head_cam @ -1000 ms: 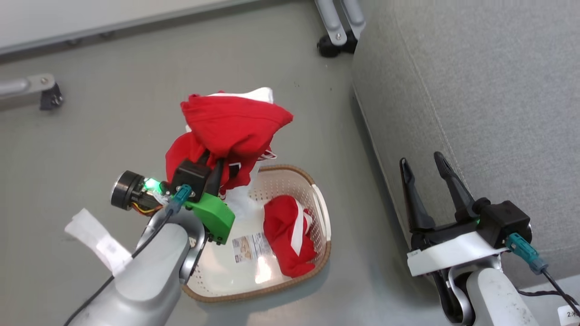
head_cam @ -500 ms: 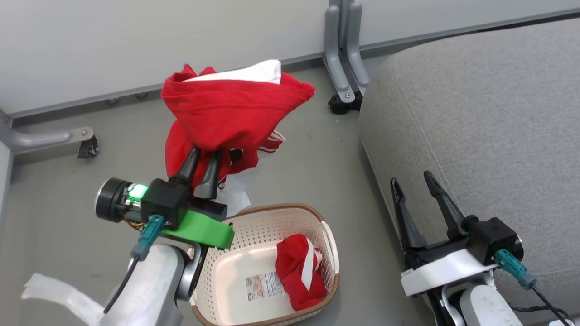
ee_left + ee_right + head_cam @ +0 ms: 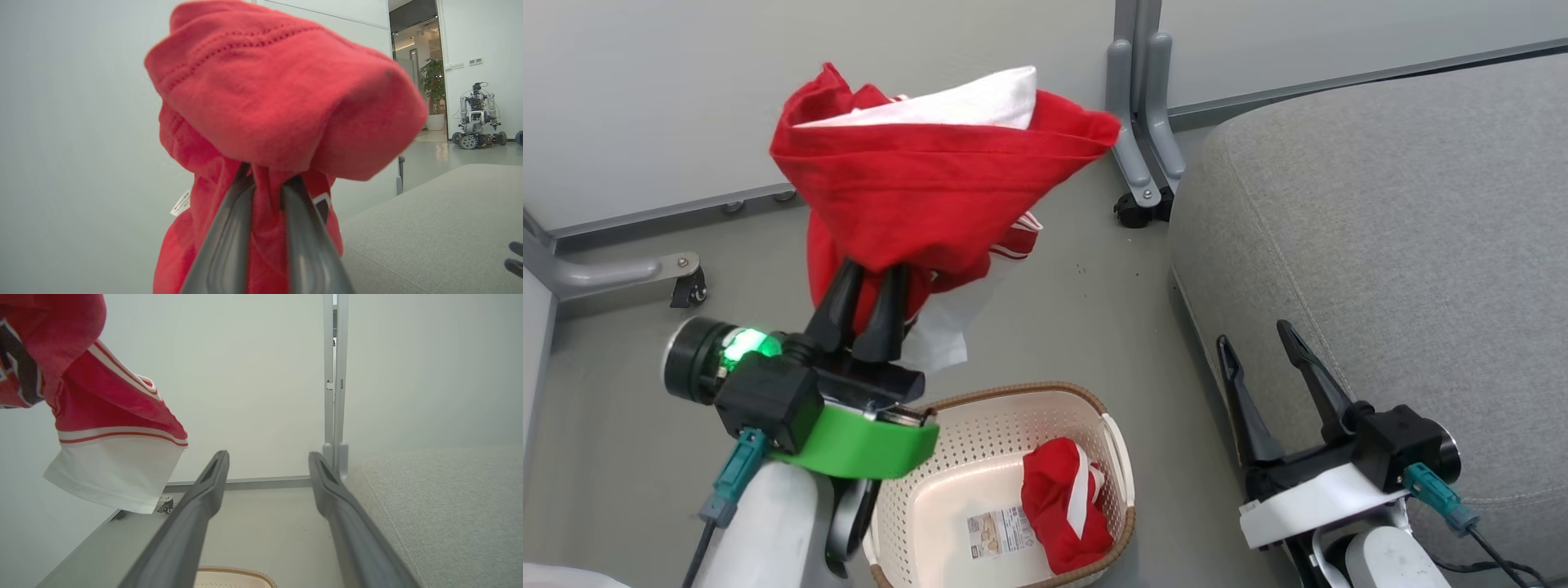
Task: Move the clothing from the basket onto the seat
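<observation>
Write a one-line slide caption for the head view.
Left gripper holds one red garment aloft; a second garment lies in the basket; the open right gripper hovers beside the grey seat.

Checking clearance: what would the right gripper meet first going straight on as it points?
Probably nothing near: the right gripper points over floor toward the wall's base rail, beside the seat.

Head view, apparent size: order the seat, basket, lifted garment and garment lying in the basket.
1. seat
2. lifted garment, nearer the camera, so unsure against the basket
3. basket, partly cropped
4. garment in the basket
</observation>
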`<state>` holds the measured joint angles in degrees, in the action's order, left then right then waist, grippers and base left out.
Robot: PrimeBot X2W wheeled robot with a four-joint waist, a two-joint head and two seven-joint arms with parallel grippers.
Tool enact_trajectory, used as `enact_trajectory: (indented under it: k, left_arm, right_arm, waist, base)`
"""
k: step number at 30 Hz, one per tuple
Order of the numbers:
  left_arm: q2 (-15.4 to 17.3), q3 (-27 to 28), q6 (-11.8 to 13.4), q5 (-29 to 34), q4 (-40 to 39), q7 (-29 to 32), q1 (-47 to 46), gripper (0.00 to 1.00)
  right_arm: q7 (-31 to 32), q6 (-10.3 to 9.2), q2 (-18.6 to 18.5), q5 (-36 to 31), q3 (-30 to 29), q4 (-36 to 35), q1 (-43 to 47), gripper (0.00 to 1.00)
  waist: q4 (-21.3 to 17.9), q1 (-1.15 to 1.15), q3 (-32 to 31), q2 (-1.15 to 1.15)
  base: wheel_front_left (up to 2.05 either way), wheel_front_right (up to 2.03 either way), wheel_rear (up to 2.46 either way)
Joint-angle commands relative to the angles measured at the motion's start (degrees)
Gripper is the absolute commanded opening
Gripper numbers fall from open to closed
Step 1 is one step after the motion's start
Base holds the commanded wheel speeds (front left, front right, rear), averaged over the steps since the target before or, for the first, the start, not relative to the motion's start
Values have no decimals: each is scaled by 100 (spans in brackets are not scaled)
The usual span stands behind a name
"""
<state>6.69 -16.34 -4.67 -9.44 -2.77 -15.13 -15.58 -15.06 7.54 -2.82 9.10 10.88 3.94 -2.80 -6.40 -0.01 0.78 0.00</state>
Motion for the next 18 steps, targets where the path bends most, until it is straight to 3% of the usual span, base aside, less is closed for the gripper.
enact_trajectory:
  k: [1, 11, 18]
  left_arm:
    - [-59, 25, -92, -45, -46, -3, 111, 0]
    - [-287, -243, -281, -306, -16, -3, 115, 0]
    - [-193, -456, -283, -318, -51, -3, -17, 0]
  right_arm:
    - [-18, -9, -13, -64, 8, -4, 36, 100]
    - [-18, -10, -65, -112, 21, -27, 14, 100]
    - [-17, -9, -65, -126, -26, -45, -7, 100]
  waist:
    - [-2, 1, -15, 0]
    - [-24, 1, -77, 0]
    - [-37, 1, -36, 0]
  base:
    - [0, 0, 0]
    - [0, 0, 0]
    - [0, 0, 0]
